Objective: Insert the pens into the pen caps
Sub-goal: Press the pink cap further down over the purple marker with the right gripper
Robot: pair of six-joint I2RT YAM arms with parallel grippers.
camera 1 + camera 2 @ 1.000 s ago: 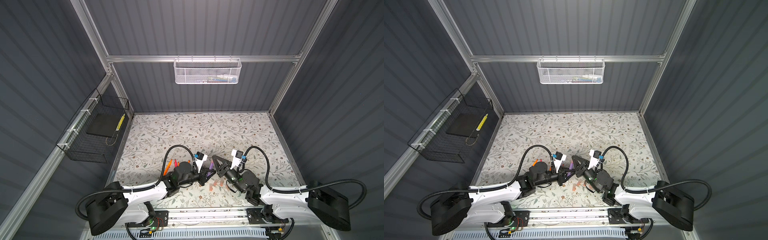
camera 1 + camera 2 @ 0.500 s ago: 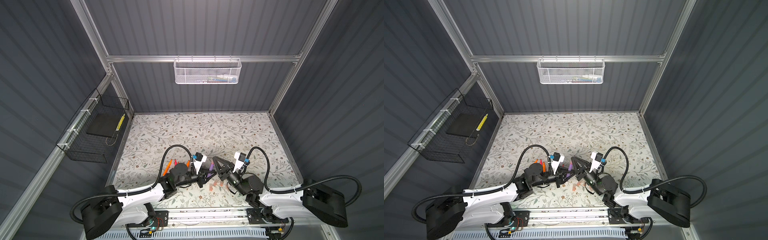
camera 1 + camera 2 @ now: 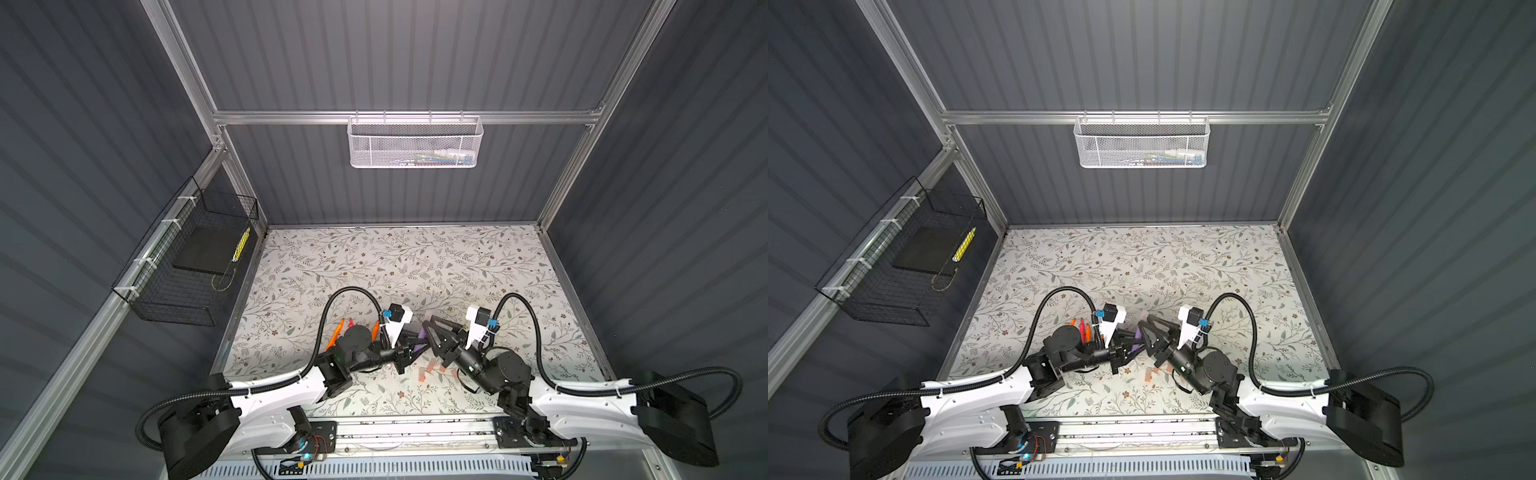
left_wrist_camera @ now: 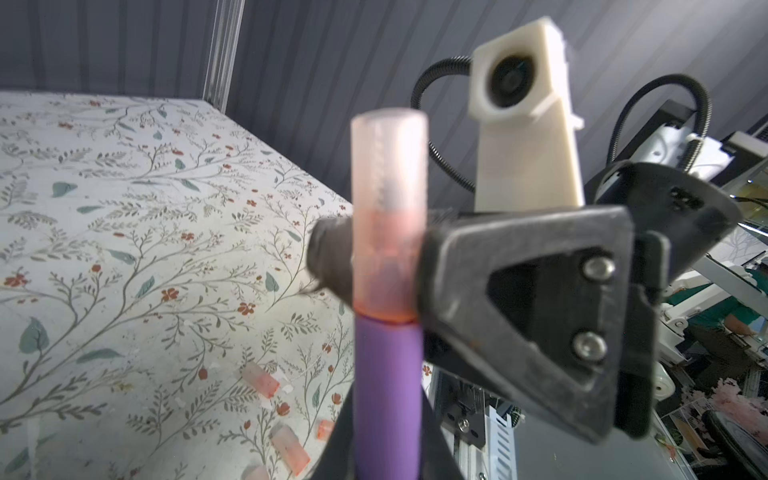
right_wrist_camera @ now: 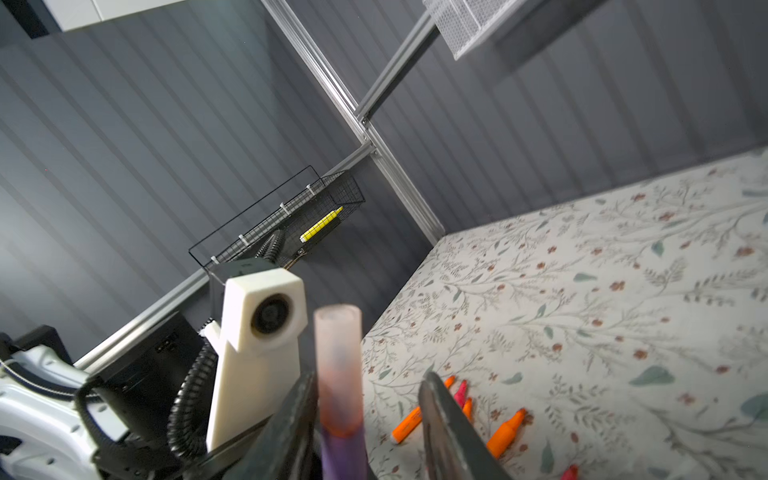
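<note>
Right now you are pinching the purple pen (image 4: 388, 395) in your left gripper (image 3: 415, 341), jaws pressed together on its barrel, keeping it raised off the table (image 3: 415, 266) so its tip is sitting inside the cap (image 4: 388, 187). Your right gripper (image 5: 368, 395) is straddling that cap with jaws spread, a gap showing on one side. Loose caps (image 4: 262, 380) are lying just beneath and the other pens (image 5: 505, 432) beside your left arm, so the far table is offering the freer room.

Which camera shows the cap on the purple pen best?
The left wrist camera: the cap looms large, its seam with the purple pen clear. The right wrist camera shows it smaller; in both top views it's tiny.
</note>
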